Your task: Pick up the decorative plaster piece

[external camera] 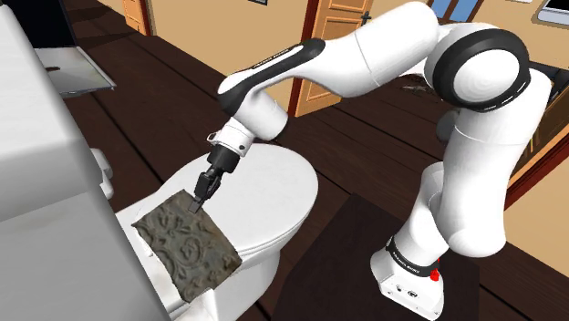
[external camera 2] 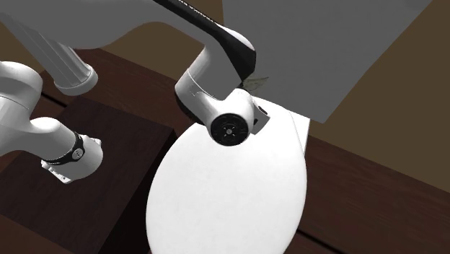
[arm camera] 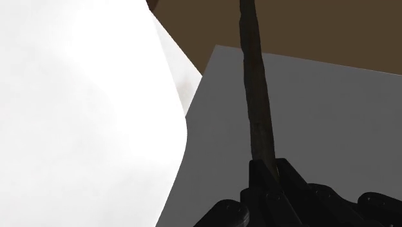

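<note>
The decorative plaster piece (external camera: 187, 242) is a grey-brown square tile with an embossed floral pattern. It hangs tilted above the back of a white toilet lid (external camera: 274, 196), near the tank. My black gripper (external camera: 197, 202) is shut on the tile's upper edge. In the wrist view the tile (arm camera: 256, 97) shows edge-on as a thin dark strip running away from the gripper (arm camera: 265, 169), clasped between the fingers (arm camera: 287, 187). In the second exterior view the wrist (external camera 2: 229, 124) hovers over the lid (external camera 2: 231, 195), and a sliver of the tile (external camera 2: 257, 81) peeks out behind it.
A pale toilet tank (external camera: 46, 210) rises at the shoulder view's left, close to the tile. The floor (external camera: 356, 155) is dark wood planks. The arm's base (external camera: 410, 278) stands on a dark box at lower right. Orange doors (external camera: 333, 27) line the far wall.
</note>
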Controlling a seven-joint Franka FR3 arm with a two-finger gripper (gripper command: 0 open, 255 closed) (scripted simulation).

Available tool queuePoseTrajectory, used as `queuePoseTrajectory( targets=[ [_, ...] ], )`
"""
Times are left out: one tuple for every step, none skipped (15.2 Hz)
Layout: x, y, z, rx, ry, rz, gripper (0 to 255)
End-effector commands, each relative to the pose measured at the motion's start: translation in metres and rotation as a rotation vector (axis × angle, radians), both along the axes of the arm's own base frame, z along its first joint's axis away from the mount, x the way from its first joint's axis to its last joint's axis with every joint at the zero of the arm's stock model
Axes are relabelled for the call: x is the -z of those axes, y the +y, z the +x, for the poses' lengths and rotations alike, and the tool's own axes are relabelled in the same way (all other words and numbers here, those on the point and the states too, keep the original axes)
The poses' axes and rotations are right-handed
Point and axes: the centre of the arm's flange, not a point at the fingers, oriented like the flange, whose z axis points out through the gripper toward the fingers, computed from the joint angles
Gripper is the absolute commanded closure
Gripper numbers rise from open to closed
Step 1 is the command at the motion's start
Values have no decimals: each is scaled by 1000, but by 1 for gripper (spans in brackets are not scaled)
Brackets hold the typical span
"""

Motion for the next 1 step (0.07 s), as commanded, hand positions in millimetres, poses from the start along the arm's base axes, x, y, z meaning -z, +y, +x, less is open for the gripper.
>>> queuePoseTrajectory(
  targets=[
    [-3,-1,0,0,0,0,255]
  ],
)
